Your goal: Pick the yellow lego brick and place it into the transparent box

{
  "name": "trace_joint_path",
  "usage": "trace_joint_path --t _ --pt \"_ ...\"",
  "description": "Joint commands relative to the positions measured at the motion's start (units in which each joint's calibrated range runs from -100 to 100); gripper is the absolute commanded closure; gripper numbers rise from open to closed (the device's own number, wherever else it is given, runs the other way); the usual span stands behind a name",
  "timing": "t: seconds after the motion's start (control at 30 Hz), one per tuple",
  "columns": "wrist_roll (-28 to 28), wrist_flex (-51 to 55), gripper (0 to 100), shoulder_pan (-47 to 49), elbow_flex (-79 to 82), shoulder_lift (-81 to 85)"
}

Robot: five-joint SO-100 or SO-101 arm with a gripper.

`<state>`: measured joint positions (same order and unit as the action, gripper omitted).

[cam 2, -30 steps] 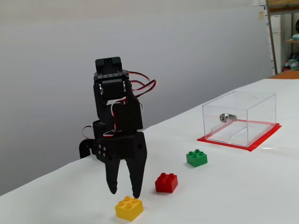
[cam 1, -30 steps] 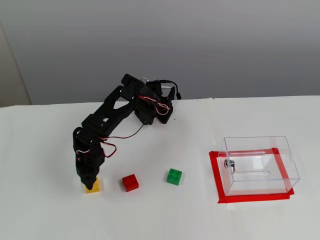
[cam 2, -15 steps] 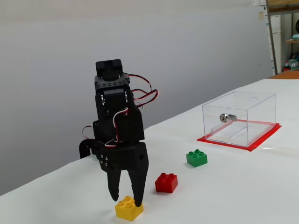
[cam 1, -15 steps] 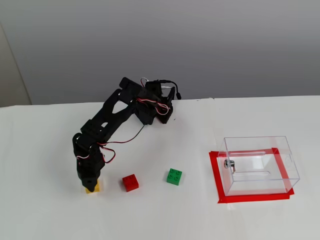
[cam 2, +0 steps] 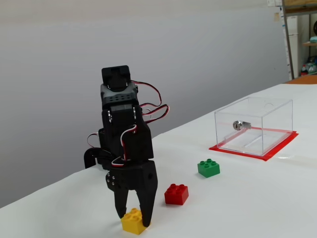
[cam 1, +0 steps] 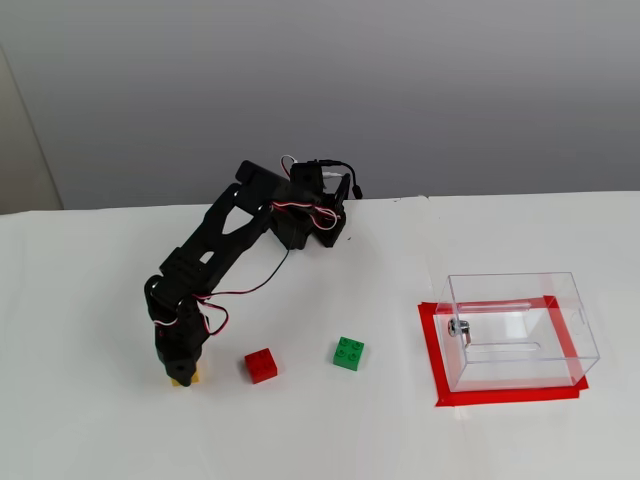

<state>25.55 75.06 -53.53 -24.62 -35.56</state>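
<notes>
Transparent box [cam 1: 515, 330] sits empty on red tape, far right in the high fixed view. Arm's dropped since a sec ago; gripper [cam 2: 133, 225] now down at table lvl, fingers straddling the yellow lego brick [cam 2: 132, 221], partly open, not clamped yet. Grasp looks imminent. Red brick [cam 2: 176, 194] & green brick [cam 2: 208, 168] untouched.

One fixed view high, frontal; other low, close, side-on; both share table [cam 1: 520, 230].

**Clear bench, two bricks on the way**

I saw the red brick [cam 1: 261, 365] just beside the arm and the green brick [cam 1: 348, 353] further along, both lying between it and the transparent box [cam 1: 515, 330]. Open bench [cam 1: 330, 440] lay around them.
</notes>
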Motion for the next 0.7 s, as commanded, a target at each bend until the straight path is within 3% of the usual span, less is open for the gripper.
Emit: trace_joint_path --t 0.0,0.17,0.67 --pt "-0.76 -0.39 83 -0.34 -2.32 0.47" --pt "-0.81 -0.39 93 -0.26 -2.32 0.9" --pt "-2.48 1.35 93 0.99 -2.23 6.75"
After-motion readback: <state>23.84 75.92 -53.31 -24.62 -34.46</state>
